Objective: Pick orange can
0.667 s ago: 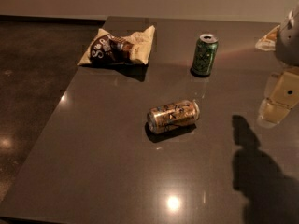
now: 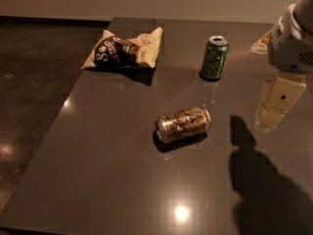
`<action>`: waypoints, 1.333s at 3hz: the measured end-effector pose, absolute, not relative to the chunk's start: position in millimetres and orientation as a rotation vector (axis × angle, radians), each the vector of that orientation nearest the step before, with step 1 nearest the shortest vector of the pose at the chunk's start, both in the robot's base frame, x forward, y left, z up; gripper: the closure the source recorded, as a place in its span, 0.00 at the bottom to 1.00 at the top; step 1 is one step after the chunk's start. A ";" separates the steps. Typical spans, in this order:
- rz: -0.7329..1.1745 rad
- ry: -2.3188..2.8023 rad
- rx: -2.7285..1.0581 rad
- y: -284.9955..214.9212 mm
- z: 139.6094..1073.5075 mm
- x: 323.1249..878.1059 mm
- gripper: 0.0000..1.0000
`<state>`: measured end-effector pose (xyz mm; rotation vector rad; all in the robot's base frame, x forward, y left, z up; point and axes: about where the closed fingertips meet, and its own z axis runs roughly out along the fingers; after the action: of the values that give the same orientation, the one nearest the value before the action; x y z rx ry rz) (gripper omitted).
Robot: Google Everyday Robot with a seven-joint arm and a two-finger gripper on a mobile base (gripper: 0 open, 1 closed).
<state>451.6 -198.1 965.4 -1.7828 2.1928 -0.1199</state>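
white 's' on the chip bag (image 2: pixel 124 50), opposite the hand (image 2: pixel 279 104) at right.

My gripper (image 2: pixel 274 106) hangs over the right side of the table (image 2: pixel 98 170). The tipped can (image 2: pixel 183 124) lies to its left, the standing can (image 2: pixel 214 58) back-left, and the snack bag (image 2: pixel 124 50) farther left.

At the right edge, the gripper (image 2: pixel 272 114) hangs, its arm (image 2: pixel 293 43) cut off.

We are seeing a green can (image 2: pixel 214 57) standing upright on the worktop (image 2: pixel 98 180), a snack bag (image 2: pixel 124 50) lying far left, and the gripper's other finger (image 2: pixel 259 44) peeking out behind it at right.
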 end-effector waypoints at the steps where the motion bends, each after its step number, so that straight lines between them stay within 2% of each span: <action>1: -0.146 2.128 -1.859 -175.3 946.1 462.3 0.00; 4: -0.161 1.996 -2.085 -129.0 880.0 486.4 0.00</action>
<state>486.4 -129.0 880.0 -2.0852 1.9959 -0.1615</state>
